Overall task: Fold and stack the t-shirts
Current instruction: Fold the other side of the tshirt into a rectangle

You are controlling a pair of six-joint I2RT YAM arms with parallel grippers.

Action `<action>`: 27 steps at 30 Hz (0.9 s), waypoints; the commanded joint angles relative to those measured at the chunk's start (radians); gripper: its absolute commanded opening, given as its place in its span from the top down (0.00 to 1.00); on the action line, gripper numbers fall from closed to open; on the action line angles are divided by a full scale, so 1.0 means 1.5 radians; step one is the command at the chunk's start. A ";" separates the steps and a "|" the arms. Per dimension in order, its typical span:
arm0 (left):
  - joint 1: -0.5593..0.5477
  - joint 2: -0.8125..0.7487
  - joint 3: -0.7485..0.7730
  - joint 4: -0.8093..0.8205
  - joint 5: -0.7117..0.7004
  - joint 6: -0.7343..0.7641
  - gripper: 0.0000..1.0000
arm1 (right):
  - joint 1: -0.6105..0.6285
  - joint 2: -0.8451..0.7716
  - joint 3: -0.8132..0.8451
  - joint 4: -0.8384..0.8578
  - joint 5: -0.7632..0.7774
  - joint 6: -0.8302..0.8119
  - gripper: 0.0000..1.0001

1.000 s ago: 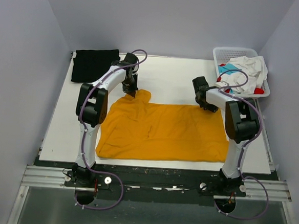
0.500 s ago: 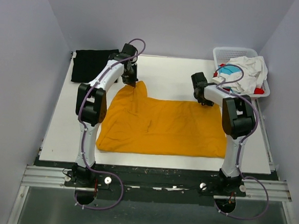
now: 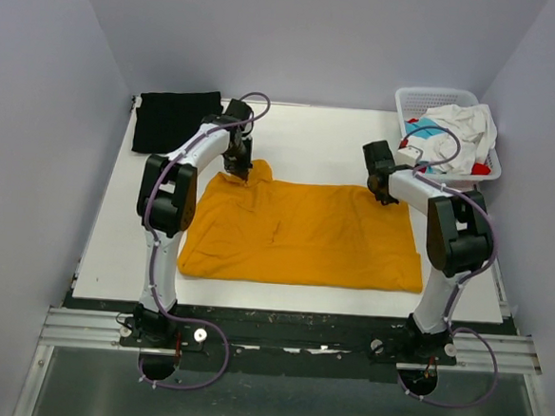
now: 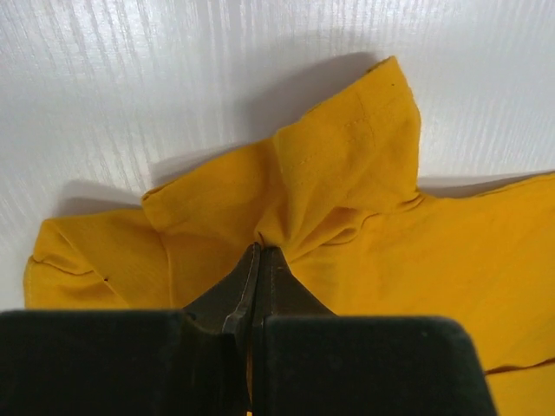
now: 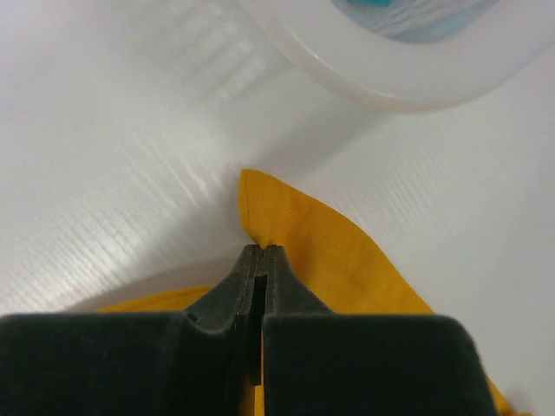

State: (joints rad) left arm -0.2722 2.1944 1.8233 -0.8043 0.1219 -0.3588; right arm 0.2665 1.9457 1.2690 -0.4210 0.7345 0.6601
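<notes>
mustard t-shirt (image 3: 299,233) flat, black t-shirt (image 3: 174,117) seemingly folded

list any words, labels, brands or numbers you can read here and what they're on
None: no text can be read in any view.
mustard-orange t-shirt: plain cloth, no print or tag showing.
black t-shirt: plain, no print showing.
white basket and the heaped shirts in it: no lettering visible.

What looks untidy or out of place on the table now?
The orange t-shirt is bunched into a ridge where the left gripper pinches it, and crumpled shirts heap over the rim of the basket.
</notes>
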 commanded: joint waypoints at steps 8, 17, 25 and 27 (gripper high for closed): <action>-0.041 -0.174 -0.160 0.091 -0.025 0.006 1.00 | 0.015 -0.178 -0.144 0.070 -0.095 -0.060 0.99; -0.077 -0.291 -0.321 0.138 -0.090 -0.012 1.00 | 0.021 -0.313 -0.250 0.067 -0.157 -0.068 0.99; -0.104 -0.363 -0.416 0.163 -0.150 -0.041 1.00 | 0.020 -0.384 -0.282 -0.002 -0.115 -0.039 0.99; -0.107 -0.388 -0.443 0.174 -0.159 -0.050 1.00 | 0.021 -0.390 -0.286 -0.022 -0.099 -0.031 0.99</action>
State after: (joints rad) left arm -0.4232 1.7046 1.2289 -0.6033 -0.0460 -0.3935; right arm 0.2935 1.3930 0.8612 -0.3710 0.5343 0.5816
